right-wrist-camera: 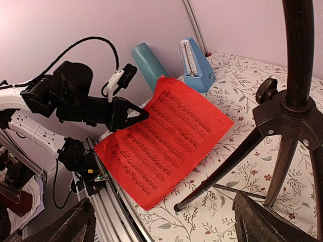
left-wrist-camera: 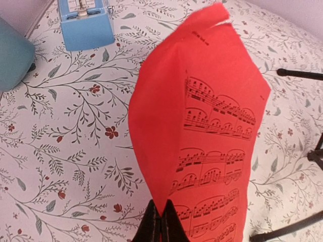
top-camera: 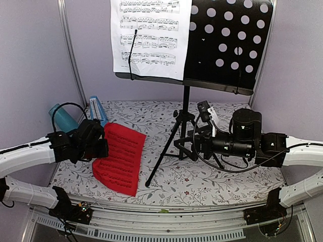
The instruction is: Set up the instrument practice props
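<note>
The overhead view cuts off the tops of the stand [top-camera: 227,45] and of the white sheet [top-camera: 149,35] resting on the left half of its desk. The right gripper [top-camera: 187,145] hides part of the tripod legs at centre frame. The cup [top-camera: 63,118] at left is half behind the left arm, and the left wrist view crops the metronome [left-wrist-camera: 85,22] at its upper edge. Counted: two sheets, one stand, one metronome, one cup. The left gripper [left-wrist-camera: 161,222] is pinched tight on one edge of the red sheet [top-camera: 121,156], which bows upward at lower left of the overhead view. Its far edge probably rests on the flowered cloth [top-camera: 202,181], though no view shows this clearly. The right gripper's fingers [right-wrist-camera: 70,227] stand wide apart in the bottom corners of their own view (nothing between them), just beside the tripod. The metronome stands at upper left of the cloth, next to the cup.
</note>
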